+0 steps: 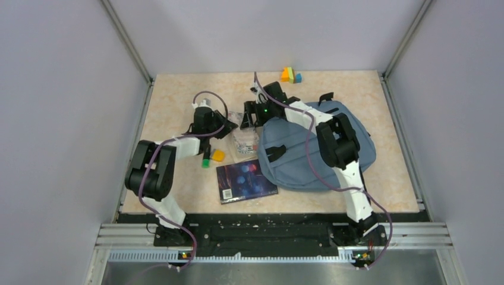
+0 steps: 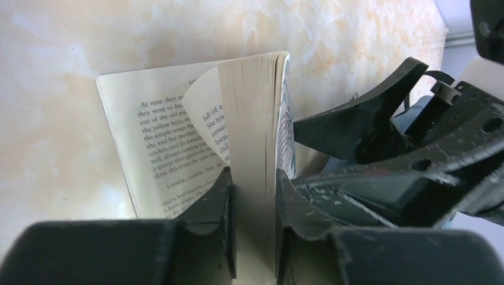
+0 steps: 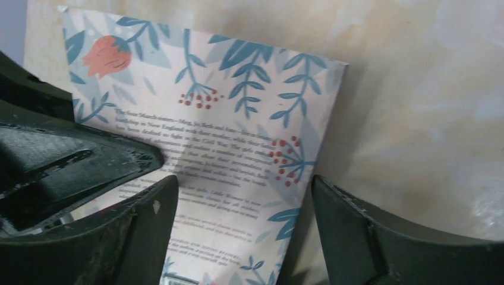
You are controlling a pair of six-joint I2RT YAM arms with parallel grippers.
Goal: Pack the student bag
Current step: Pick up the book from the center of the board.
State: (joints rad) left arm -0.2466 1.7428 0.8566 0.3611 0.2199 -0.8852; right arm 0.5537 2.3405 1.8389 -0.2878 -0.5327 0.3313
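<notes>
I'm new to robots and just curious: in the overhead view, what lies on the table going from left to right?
Small green pen-like stick → small orange block → dark glossy book lying flat → large grey-blue fabric backpack.

My left fingers [image 2: 215,208] are black plastic, matt and scuffed pale. The paperback [image 2: 255,119] beside the backpack [image 1: 291,169] has cream matt paper pages and a matt printed cover. The backpack is soft matt cloth; the tabletop [image 1: 178,107] is smooth and marbled.

A paperback [image 2: 255,119] stands open; a dark book [image 1: 246,181] lies flat nearby.
</notes>
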